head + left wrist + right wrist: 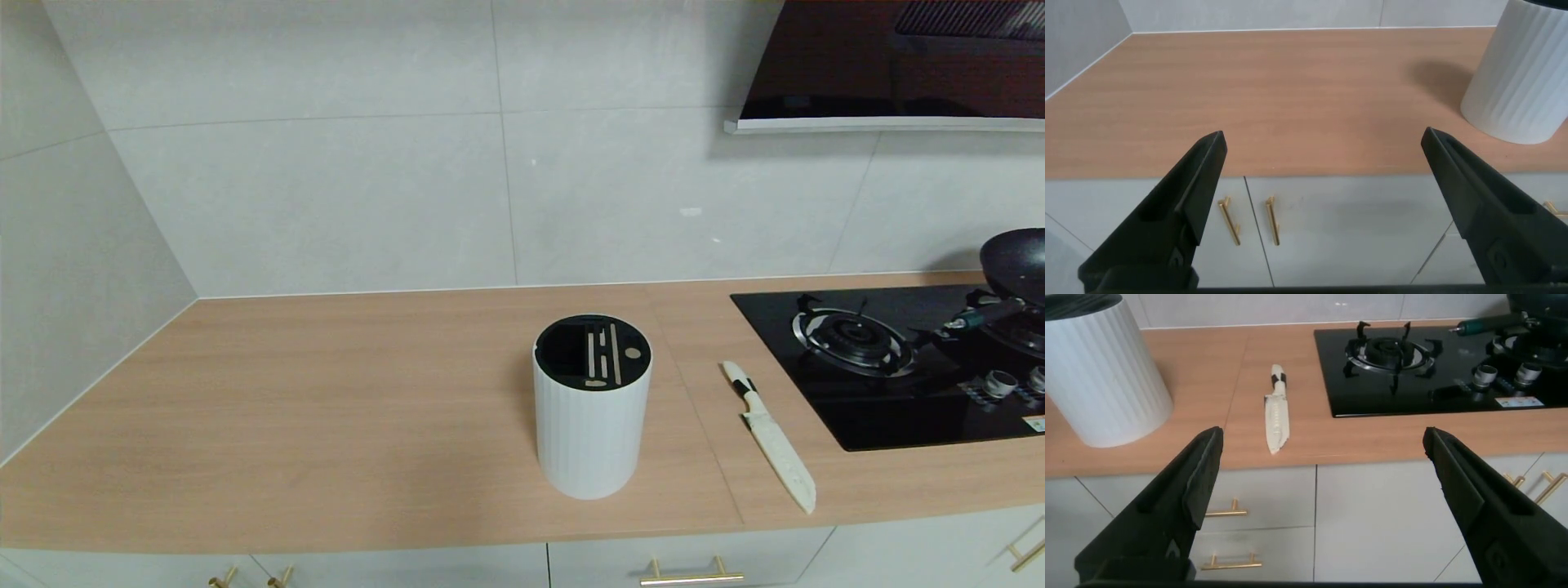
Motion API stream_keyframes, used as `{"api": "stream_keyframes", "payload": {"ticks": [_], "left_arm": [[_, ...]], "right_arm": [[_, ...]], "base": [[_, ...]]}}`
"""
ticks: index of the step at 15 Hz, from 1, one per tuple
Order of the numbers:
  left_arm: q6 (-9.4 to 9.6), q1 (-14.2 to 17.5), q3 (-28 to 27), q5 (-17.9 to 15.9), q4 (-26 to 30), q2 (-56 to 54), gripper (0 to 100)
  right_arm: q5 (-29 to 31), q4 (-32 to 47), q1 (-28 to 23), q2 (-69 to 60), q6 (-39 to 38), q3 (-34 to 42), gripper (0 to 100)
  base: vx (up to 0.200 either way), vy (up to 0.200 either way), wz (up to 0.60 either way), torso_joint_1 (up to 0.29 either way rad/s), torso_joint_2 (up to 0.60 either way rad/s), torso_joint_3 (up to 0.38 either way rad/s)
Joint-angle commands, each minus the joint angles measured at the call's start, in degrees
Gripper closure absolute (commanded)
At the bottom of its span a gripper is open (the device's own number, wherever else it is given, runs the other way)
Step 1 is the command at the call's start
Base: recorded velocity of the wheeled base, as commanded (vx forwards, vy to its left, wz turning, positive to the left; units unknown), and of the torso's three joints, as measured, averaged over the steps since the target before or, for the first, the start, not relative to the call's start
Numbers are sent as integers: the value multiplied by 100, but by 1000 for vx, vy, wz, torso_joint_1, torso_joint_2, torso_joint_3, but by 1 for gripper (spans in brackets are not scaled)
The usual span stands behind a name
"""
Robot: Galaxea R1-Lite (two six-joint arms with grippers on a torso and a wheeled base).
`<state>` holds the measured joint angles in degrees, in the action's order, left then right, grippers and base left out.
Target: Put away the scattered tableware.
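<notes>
With left claw (pixel 1321 143) and right claw (pixel 1321 437) both spread and empty, we judge the knife (pixel 769 437) — flat on the worktop (pixel 326 392), right of the holder (pixel 592 416) — light, stiff, slippery, best pinched by its far handle (pixel 738 379).

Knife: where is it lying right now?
In the head view the knife lies flat on the counter, right of centre, between the holder and the hob, tip toward the front edge.

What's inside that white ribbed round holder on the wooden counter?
The white ribbed cylindrical holder has a black top with narrow slots, a small round hole and one larger dark opening. Nothing sticks out of them. Deeper down is hidden in shadow.
</notes>
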<state>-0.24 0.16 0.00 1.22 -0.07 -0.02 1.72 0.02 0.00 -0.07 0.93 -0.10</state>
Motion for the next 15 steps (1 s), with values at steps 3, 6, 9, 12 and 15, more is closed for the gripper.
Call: {"api": "stream_keyframes", "payload": {"ticks": [3,6,9,12,15], "left_arm": [[-2,2,0,1,-1,2,0],[-2,2,0,1,-1,2,0],[-2,2,0,1,-1,2,0],[-2,2,0,1,-1,2,0],[-2,2,0,1,-1,2,0]], "right_arm": [[-374,33,114,526,-84,-957,0],[-726,-11,299,2196,-75,-1379,0],[-901,-29,501,3866,-75,-1889,0],[-901,-495,773,5483,-84,-2275,0],[-893,-1224,773,6749,-101,-2478,0]], "base": [[0,0,0,0,0,0],[0,0,0,0,0,0],[0,0,0,0,0,0],[0,0,0,0,0,0],[0,0,0,0,0,0]]}}
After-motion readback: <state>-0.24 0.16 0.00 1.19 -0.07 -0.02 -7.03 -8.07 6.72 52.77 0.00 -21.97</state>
